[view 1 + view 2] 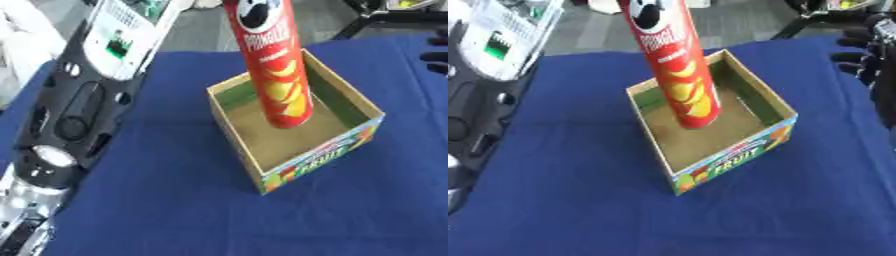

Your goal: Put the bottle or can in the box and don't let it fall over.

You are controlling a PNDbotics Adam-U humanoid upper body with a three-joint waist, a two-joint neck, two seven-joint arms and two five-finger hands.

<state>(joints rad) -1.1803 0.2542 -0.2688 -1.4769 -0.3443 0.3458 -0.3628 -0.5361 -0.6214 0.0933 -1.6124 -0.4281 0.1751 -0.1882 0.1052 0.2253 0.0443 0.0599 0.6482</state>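
Pringles can (278,70) is held in the air over the cardboard box (350,95), with its lower end above the box floor and its top going out of the upper edge of both views. It leans a little, the top more to our left than the bottom. The hand holding it is out of what we can see.

We start at the left. Our left arm (74,115) fills this side, black with silver joints, and it goes up toward the top edge beside a white device. Its hand is not in either view, but its fingers must be closed on the can.

In the middle, the box sits on the blue cloth (579,200), with the fruit print on its near wall. The can's lower end is over the middle of the box.

At the right edge we see our right hand (866,55), dark fingers relaxed and spread, holding nothing, well apart from the box.

We judge the placing step still under way. To do it well, we should lower the can until its base lies flat, then pull the arm away slowly and straight, without touching the can's side or pushing the box.
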